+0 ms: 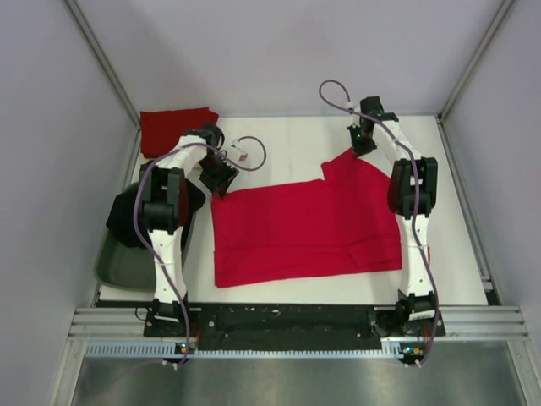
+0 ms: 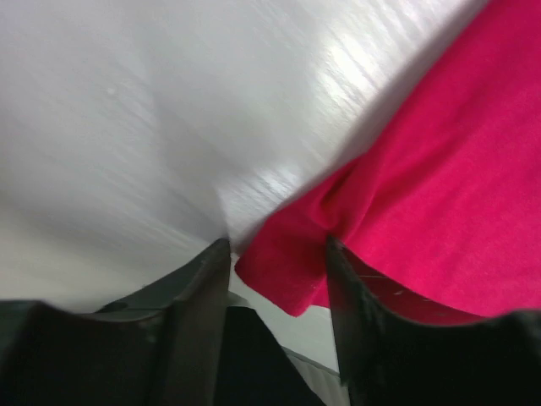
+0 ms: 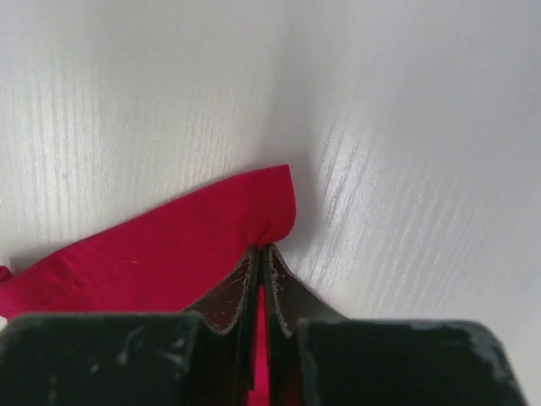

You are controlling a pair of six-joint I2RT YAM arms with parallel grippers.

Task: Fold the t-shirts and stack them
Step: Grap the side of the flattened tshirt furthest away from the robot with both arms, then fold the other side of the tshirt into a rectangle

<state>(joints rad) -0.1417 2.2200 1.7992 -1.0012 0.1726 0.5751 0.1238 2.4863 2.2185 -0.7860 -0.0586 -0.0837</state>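
Note:
A bright red t-shirt [image 1: 304, 228] lies spread on the white table [image 1: 279, 152]. A second red t-shirt [image 1: 176, 128] lies folded at the back left corner. My left gripper [image 1: 221, 179] is at the spread shirt's back left corner. In the left wrist view it [image 2: 277, 254] is open, with the red corner [image 2: 287, 271] between its fingers. My right gripper [image 1: 362, 144] is at the shirt's back right part. In the right wrist view it [image 3: 264, 249] is shut on a fold of the red cloth [image 3: 169, 254]. No cream-coloured shirt is in view.
A dark grey bin [image 1: 118, 262] with black cloth [image 1: 127, 216] on it sits on the table at its left edge. A small white object [image 1: 240, 155] on a cable loop hangs by the left wrist. Grey walls enclose the table; a metal rail [image 1: 287, 321] runs along the front.

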